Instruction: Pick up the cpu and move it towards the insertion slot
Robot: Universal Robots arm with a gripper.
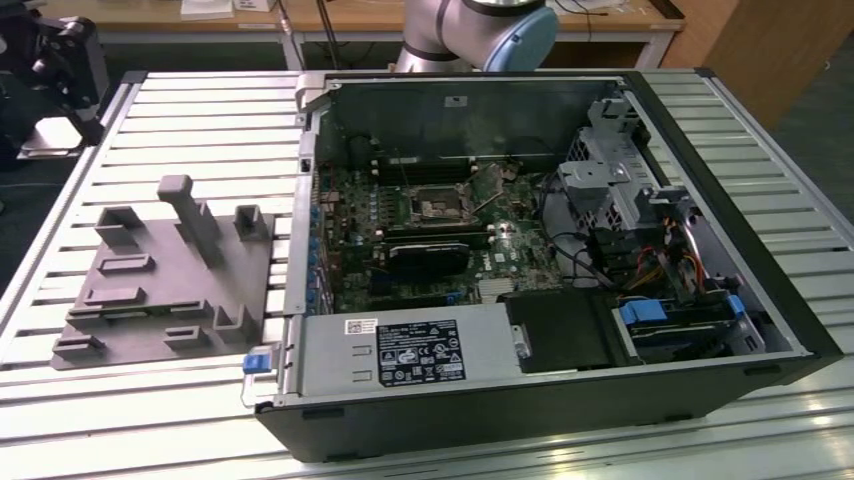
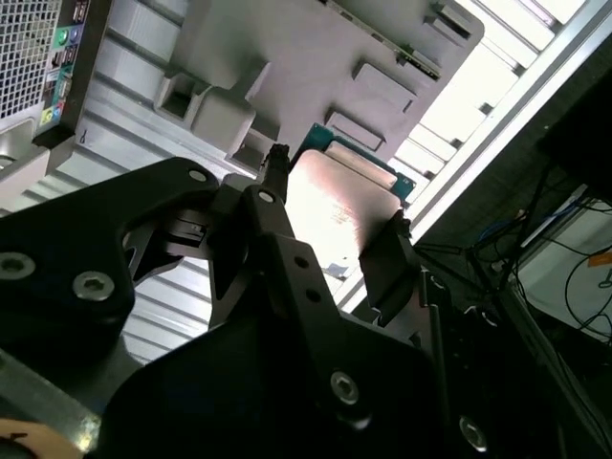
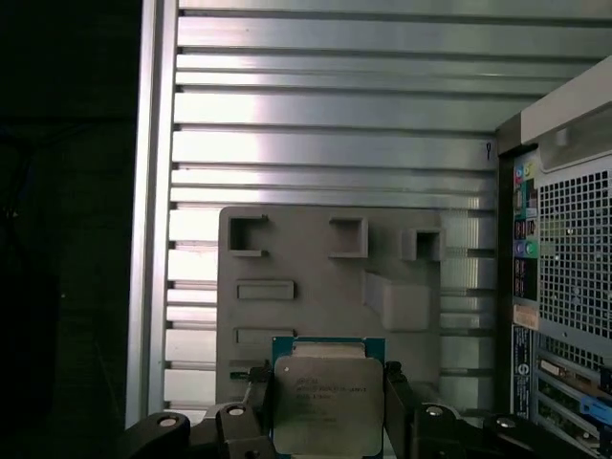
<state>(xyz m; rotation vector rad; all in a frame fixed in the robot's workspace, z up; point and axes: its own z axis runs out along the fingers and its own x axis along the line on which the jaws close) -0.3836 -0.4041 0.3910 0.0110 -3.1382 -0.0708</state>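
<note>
The cpu [image 3: 328,406] was gripped between the end effector's [image 3: 326,375] closed fingers; the grey fixture [image 3: 316,258] was seen beyond on the desk [image 3: 335,124].

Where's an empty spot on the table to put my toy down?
Bare slats of the table lie between the grey fixture and the far edge, and again between the fixture and the near edge. The open computer case is crowded. The fingers hold the cpu.
</note>
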